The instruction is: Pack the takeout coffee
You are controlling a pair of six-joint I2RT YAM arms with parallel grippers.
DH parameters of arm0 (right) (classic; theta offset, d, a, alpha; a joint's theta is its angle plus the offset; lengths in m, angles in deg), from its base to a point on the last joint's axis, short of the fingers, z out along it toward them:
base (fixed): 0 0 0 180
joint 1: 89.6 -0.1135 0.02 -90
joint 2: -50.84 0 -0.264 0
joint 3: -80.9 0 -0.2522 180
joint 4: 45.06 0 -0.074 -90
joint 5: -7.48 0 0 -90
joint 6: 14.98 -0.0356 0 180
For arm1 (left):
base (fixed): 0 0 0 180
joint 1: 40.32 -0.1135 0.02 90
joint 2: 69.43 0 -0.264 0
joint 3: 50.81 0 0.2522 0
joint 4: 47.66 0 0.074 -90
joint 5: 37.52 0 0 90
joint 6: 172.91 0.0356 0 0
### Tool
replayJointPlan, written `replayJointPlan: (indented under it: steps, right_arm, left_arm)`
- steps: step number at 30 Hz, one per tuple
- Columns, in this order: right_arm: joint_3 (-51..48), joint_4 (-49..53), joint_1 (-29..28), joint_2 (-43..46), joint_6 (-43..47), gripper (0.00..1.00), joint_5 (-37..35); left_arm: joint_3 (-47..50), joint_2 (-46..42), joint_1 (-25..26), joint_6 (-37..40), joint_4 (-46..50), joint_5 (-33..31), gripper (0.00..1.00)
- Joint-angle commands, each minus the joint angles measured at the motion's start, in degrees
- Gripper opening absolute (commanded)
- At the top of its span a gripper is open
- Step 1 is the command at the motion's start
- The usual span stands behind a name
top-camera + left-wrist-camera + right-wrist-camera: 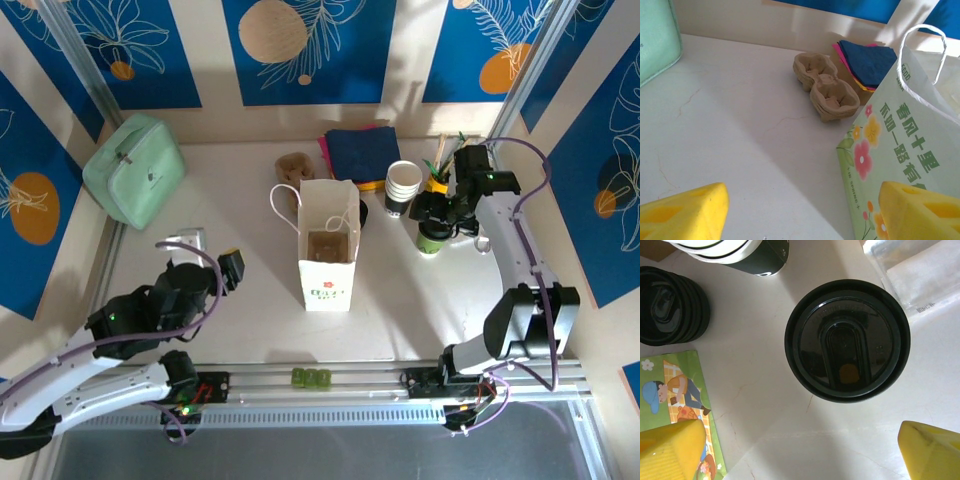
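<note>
While the top view had the right gripper point(436, 218) open above the lidded takeout coffee point(432, 242), near the paper bag point(328, 255), the left gripper point(210, 256) gaped too. From the right wrist, its lid point(847, 340) sat ahead of the fingers point(670, 445) (uncentred); centring before closing seemed wise.

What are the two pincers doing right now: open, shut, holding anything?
Left pincer: open, holding nothing.
Right pincer: open, holding nothing.
</note>
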Motion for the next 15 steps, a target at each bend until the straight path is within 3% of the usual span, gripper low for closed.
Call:
replayJointPlan:
  steps: [1, 8, 15]
  right_arm:
    - [1.7, 1.1, 0.5, -1.2, 1.2, 0.99, -0.8]
    - [3.2, 0.9, 1.5, -3.5, 2.4, 1.00, -2.0]
    - [6.1, 2.6, 1.8, -7.7, 4.1, 0.88, -3.1]
  left_arm:
    - [0.6, -0.8, -0.6, 1.3, -1.9, 1.2, 0.79]
    - [1.1, -0.9, -0.6, 1.4, -1.7, 1.9, 0.80]
    - [1.5, -1.3, -0.6, 1.3, -1.7, 2.0, 0.80]
